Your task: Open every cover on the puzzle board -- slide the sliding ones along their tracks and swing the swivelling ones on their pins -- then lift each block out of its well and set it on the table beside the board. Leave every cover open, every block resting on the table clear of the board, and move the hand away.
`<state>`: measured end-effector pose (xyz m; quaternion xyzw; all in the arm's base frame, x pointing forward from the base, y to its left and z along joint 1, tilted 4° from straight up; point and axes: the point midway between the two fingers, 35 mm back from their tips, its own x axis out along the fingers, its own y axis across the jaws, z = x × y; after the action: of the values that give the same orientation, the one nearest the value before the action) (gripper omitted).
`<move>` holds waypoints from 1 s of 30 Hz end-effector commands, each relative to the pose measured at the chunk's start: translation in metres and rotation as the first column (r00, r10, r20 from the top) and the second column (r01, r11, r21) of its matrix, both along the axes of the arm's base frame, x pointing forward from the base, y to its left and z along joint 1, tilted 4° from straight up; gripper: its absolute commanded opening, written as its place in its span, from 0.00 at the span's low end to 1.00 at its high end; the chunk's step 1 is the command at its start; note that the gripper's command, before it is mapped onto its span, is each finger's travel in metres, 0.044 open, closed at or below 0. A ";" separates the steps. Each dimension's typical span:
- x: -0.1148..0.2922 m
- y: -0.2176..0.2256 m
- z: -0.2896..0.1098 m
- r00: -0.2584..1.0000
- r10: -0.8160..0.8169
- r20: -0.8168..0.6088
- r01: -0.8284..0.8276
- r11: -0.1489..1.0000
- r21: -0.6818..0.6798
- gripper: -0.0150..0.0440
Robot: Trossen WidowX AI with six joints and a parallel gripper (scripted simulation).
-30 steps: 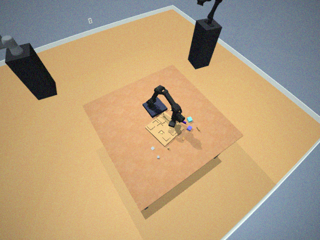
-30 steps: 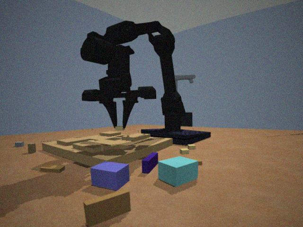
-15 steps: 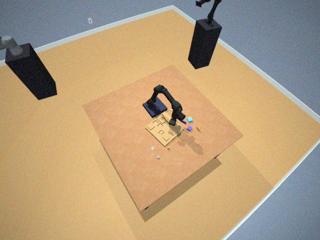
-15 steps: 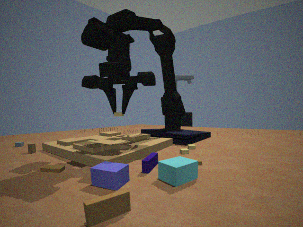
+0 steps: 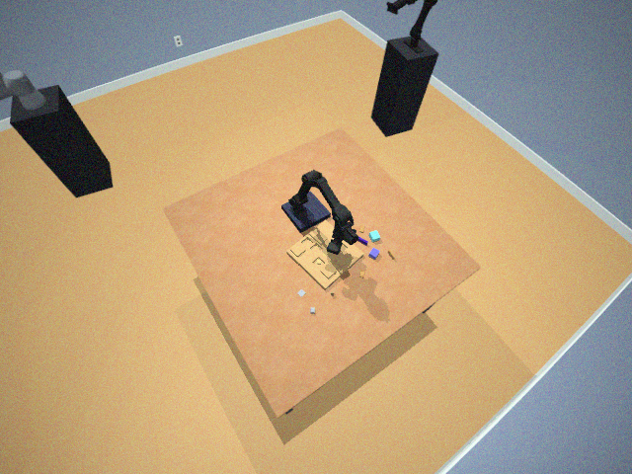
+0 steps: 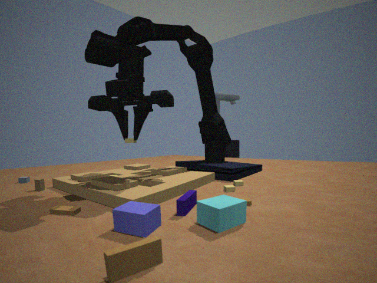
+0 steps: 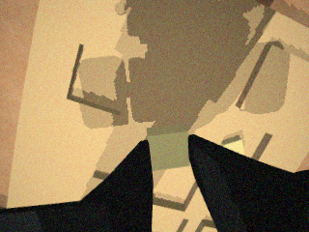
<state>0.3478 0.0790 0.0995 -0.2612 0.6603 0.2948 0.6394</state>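
Observation:
My gripper point(image 6: 130, 135) is shut on a small pale yellow-green block point(image 6: 130, 141) point(image 7: 169, 152), held well above the tan puzzle board point(image 5: 308, 266) point(image 6: 134, 194) point(image 7: 41, 159). Raised tan covers, one of them a flat cover point(image 6: 136, 167), stand on the board; the arm's shadow hides much of their detail. In the wrist view a small pale yellow patch point(image 7: 234, 145) shows in an opening right of the fingers; I cannot tell whether it is a block. I cannot tell how far each cover is open. Two small pale yellow blocks point(image 6: 229, 188) point(image 6: 238, 183) lie on the table beside the board.
Beside the board stand a violet block point(image 5: 373, 253) point(image 6: 136, 217), a cyan block point(image 5: 374, 235) point(image 6: 223, 213), a dark purple slab point(image 6: 186, 203) and a brown slab point(image 6: 134, 259). A flat tan piece point(image 6: 65, 210) and a small brown block point(image 6: 39, 184) lie at the other side.

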 end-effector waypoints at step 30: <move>0.026 -0.119 -0.001 1.000 0.003 0.008 -0.003 1.000 -0.015 0.39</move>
<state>0.3714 -0.0298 0.0979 -0.2649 0.6599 0.2909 0.6401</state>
